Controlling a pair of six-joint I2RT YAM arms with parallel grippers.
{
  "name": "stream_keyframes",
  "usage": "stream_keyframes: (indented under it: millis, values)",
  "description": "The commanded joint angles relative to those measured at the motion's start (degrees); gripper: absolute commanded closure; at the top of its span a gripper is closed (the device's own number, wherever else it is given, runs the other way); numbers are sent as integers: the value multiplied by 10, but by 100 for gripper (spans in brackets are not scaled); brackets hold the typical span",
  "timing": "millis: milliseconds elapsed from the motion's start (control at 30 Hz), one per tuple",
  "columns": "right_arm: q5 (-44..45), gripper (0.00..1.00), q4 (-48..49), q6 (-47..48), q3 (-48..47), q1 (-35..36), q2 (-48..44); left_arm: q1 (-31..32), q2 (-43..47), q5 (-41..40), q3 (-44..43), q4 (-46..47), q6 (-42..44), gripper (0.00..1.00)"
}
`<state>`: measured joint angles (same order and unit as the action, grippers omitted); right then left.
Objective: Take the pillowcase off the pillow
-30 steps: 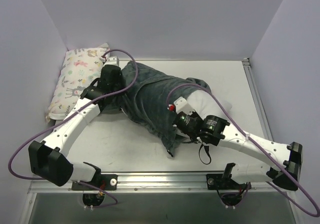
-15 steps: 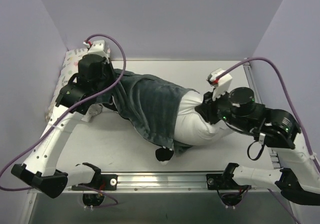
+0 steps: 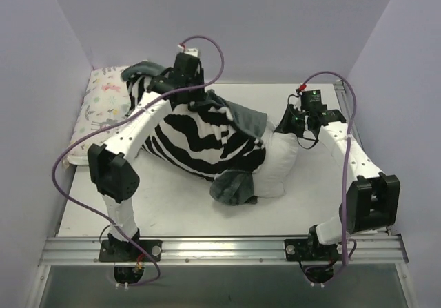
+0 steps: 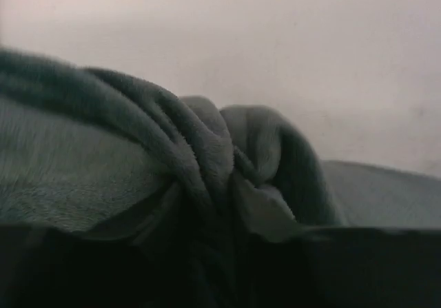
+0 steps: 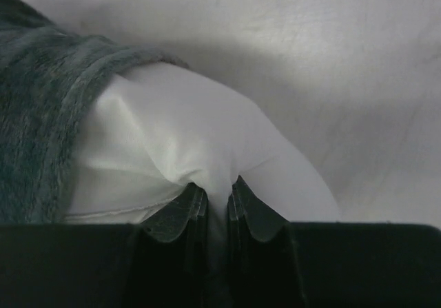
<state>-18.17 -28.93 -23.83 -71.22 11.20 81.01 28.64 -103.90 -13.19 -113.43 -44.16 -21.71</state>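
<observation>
The pillowcase (image 3: 196, 142) lies across the middle of the table, zebra face up. Grey inner folds show at its right rim (image 3: 242, 120) and front corner (image 3: 231, 187). The white pillow (image 3: 279, 163) sticks out of its right end. My right gripper (image 3: 286, 123) is shut on a pinch of the pillow (image 5: 179, 136) at its far corner, the cloth squeezed between the fingertips (image 5: 186, 208). My left gripper (image 3: 200, 96) is at the pillowcase's back edge. In the left wrist view bunched grey pillowcase fabric (image 4: 207, 163) runs across the middle of the frame, with the jaws dark and blurred at the bottom.
A small pastel animal-print pillow (image 3: 103, 108) lies against the left wall. Purple-grey walls enclose the white table (image 3: 172, 198) on three sides. A metal rail (image 3: 220, 249) runs along the near edge, with both arm bases on it.
The left arm has swung up and right to the pillowcase's back edge, and the zebra face now shows. The right arm has moved back, still holding the pillow.
</observation>
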Motion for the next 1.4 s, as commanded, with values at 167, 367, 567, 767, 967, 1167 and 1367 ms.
stream_keyframes:
  millis: [167, 367, 567, 767, 967, 1167, 1367]
  values:
    - [2, 100, 91, -38, 56, -50, 103, 26, 55, 67, 49, 101, 15, 19]
    - [45, 71, 84, -33, 22, -53, 87, 26, 149, 56, 79, 112, 25, 13]
    - [77, 30, 63, -31, -18, -56, 64, 23, 250, -3, 210, 165, 36, 8]
    - [147, 15, 30, -29, -46, -57, -2, 7, 237, 74, 310, 204, 33, 8]
    - [133, 10, 12, -28, -37, -47, -99, 2, 176, 132, 332, 245, 37, 8]
    - [158, 9, 29, -43, 95, 29, -219, 3, 147, 136, 343, 255, 31, 12]
    - [122, 6, 106, -77, 253, 78, -307, 1, 141, 103, 347, 245, 24, 37]
